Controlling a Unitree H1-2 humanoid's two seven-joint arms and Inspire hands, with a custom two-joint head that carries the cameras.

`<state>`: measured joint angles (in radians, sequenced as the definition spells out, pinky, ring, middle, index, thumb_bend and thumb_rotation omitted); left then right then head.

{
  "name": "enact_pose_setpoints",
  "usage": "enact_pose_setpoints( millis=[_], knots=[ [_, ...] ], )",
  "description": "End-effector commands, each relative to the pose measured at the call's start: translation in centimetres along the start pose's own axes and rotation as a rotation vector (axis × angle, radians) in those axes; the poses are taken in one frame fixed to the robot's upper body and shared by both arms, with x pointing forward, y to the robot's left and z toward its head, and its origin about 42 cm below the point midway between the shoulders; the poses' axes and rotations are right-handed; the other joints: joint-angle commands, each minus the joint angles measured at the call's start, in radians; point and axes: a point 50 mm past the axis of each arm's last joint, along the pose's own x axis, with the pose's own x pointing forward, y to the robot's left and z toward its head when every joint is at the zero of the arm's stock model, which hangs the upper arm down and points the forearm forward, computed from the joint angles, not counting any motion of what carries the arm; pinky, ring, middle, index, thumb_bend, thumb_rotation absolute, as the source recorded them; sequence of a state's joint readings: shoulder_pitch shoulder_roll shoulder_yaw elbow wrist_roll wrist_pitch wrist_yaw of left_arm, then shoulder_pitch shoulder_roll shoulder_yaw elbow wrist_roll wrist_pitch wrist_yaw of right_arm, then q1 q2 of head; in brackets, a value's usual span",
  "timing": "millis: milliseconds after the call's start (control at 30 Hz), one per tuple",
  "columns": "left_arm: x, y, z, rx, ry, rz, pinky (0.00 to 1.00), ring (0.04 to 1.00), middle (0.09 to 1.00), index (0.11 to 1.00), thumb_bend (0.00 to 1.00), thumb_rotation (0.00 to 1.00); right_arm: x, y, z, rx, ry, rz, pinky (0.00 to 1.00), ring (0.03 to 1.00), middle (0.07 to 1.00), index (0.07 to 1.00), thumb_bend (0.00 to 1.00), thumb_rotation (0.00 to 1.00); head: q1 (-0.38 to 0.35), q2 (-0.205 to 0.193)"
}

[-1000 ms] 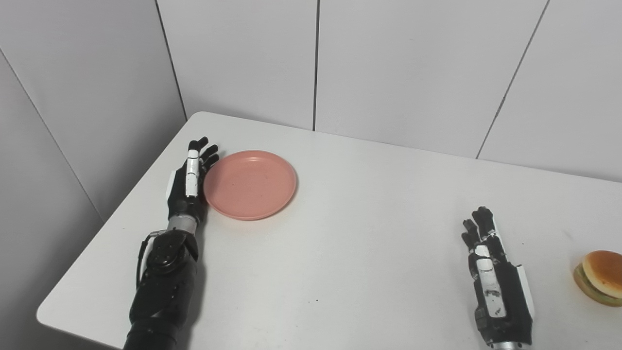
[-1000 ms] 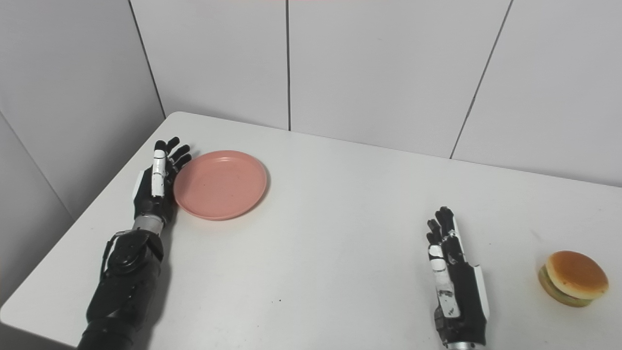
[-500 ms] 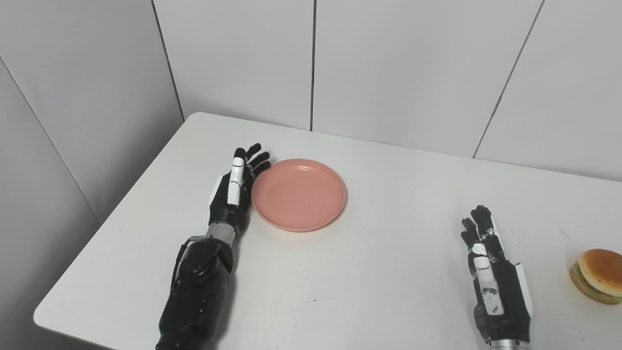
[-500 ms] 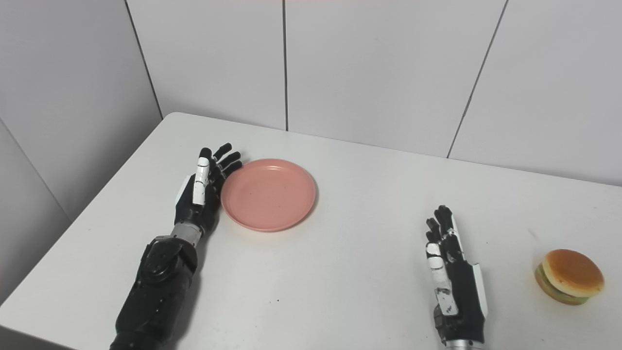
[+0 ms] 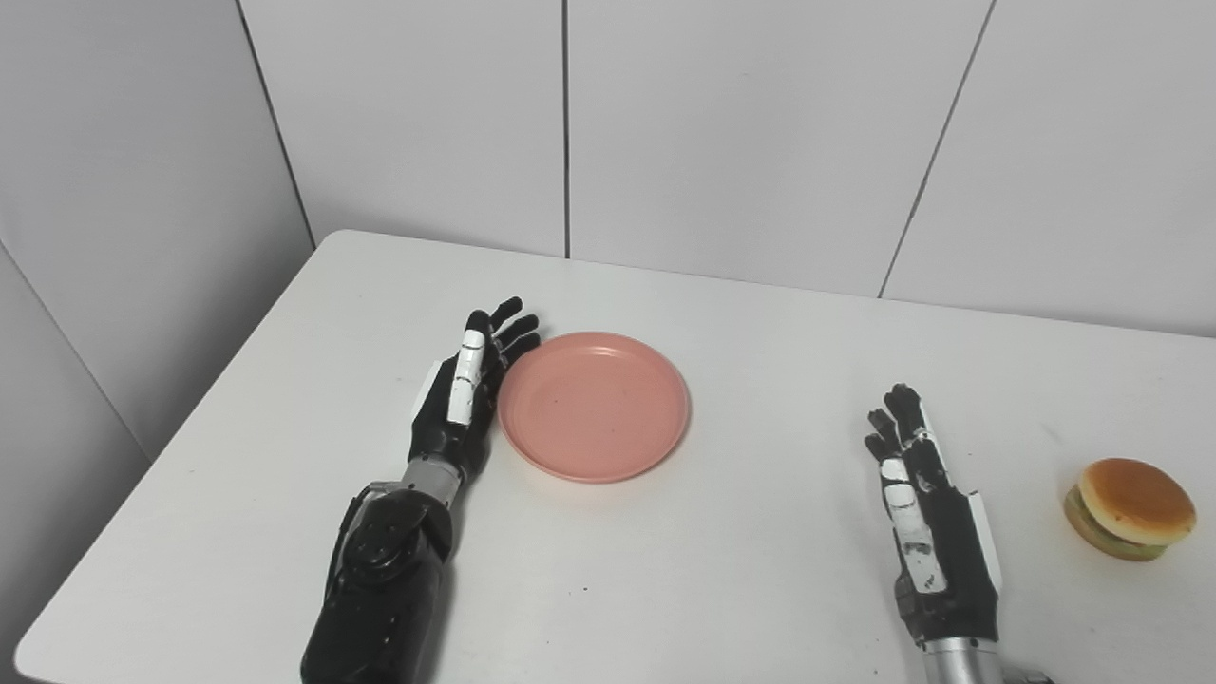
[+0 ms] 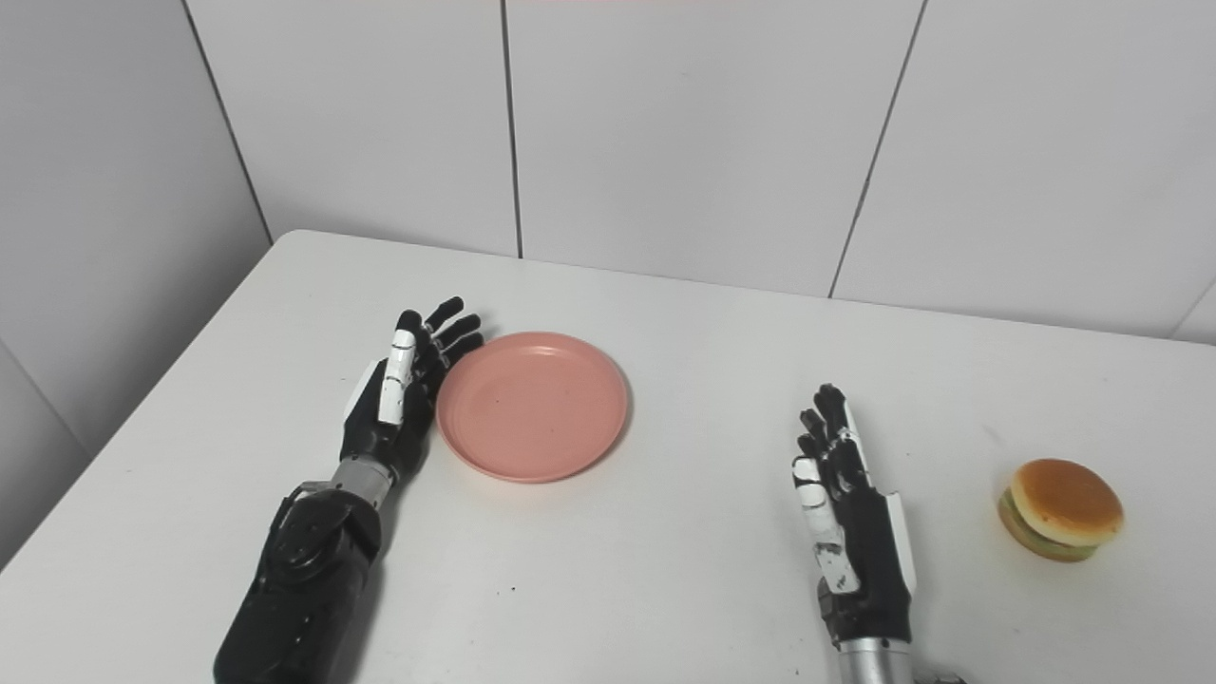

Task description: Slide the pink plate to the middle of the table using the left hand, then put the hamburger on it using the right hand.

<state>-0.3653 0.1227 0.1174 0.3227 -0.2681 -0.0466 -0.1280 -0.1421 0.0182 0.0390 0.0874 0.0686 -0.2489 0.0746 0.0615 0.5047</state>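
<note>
Left hand (image 5: 463,399): fingers straight and spread, holding nothing, set on edge with its palm side against the left rim of the pink plate (image 5: 594,405).

Pink plate: empty, flat on the white bench (image 5: 665,570), left of the bench's middle.

Right hand (image 5: 926,518): fingers straight and a little apart, empty, resting upright on edge on the bench, well apart from the plate and near the hamburger (image 5: 1130,508).

Hamburger: whole, bun uppermost, on the bench near its right side, to the right of the right hand, untouched.

Step in hand, as judged: the sideways push of the plate toward the centre, not yet complete.

Next move calls for: a steady push to the right with the flat of the left hand, low against the rim so the plate does not tip or spin away; then withdrawal of that hand before the right hand reaches for the hamburger.
</note>
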Motion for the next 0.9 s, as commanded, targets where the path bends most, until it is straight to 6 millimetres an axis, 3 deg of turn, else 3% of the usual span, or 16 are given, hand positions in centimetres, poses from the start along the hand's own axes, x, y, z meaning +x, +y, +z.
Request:
enact_pose_setpoints(
  millis=[0,533,867],
  knots=[
    [-0.8,-0.8,-1.2,0.001,0.039,-0.022,0.92,0.878,0.872,0.871,0.66,1.0,-4.5,-0.2,-4.6,0.028,0.19,-0.053,0.97,0.96,0.974,0.954,0.65,0.76,-0.01,0.003],
    [-3.5,-4.3,-1.9,-0.047,0.1,-0.098,0.94,0.909,0.898,0.884,0.61,1.0,-3.5,1.4,-4.0,-0.017,0.188,-0.084,0.98,0.966,0.981,0.966,0.62,0.81,-0.134,0.019],
    [-5.1,-6.6,-3.7,-0.072,0.101,-0.145,0.94,0.905,0.897,0.889,0.6,1.0,-3.3,2.2,-4.0,-0.012,0.194,-0.063,1.0,0.981,0.992,0.983,0.61,0.84,-0.187,0.025]
  ],
)
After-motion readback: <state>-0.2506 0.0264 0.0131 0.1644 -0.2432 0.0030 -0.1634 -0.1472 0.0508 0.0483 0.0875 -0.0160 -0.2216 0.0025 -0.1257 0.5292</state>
